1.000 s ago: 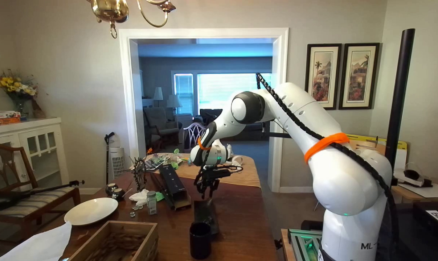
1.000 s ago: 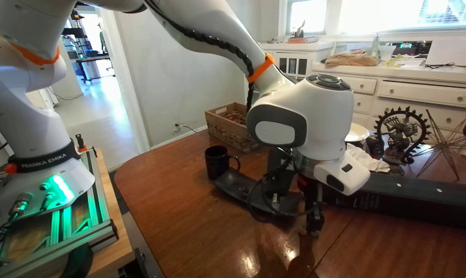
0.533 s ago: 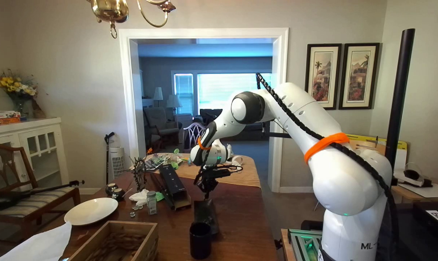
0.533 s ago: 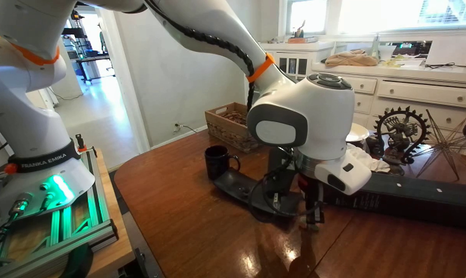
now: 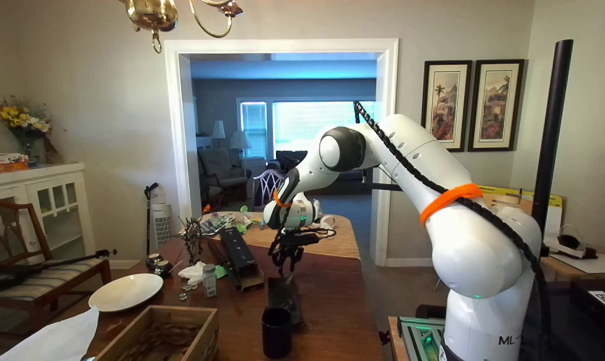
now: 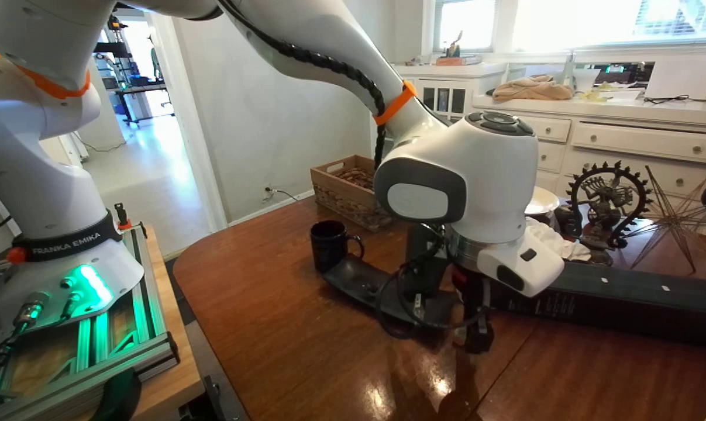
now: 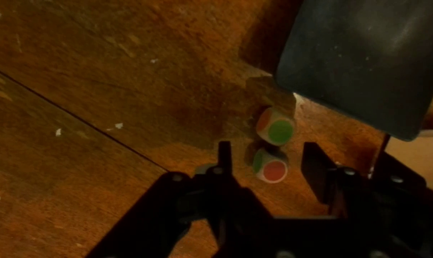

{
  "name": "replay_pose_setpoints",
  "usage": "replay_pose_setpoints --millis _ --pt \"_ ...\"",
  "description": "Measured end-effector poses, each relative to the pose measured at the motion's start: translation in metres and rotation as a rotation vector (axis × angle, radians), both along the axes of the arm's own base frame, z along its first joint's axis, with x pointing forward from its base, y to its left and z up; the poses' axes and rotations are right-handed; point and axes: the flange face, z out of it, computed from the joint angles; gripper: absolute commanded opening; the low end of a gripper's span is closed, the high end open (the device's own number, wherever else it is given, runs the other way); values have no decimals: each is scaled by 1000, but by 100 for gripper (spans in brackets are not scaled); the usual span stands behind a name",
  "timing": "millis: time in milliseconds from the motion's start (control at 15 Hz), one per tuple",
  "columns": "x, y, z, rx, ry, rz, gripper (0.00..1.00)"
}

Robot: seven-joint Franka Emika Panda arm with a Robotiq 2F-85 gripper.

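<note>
- Wrist view: your gripper (image 7: pixel 267 145) stands half-spread, gripping nothing; between its jaws the red-faced die (image 7: pixel 271 167) lies on the table (image 7: pixel 130 71). It's likely light and hard: pinch opposite faces.
- Both exterior views: your gripper hangs near the dark tray (image 6: pixel 355 279).

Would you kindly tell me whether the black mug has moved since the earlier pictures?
No: judged against the wooden table, the black mug shows no visible shift in any direction, in both exterior views.

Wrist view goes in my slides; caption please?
Open fingers frame a block with red and green spots, another block beside it.
</note>
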Motion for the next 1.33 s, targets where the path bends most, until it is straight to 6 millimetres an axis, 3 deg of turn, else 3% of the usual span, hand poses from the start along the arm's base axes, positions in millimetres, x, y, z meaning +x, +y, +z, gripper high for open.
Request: replay_pose_setpoints --millis 133,400,1000,1333 --pt "-1 -1 0 -1 1 -1 79" --pt "-2 -2 0 -2 2 -3 70" --pt "-6 -1 -9 7 15 -5 70" --pt "-8 2 -13 14 21 -6 52"
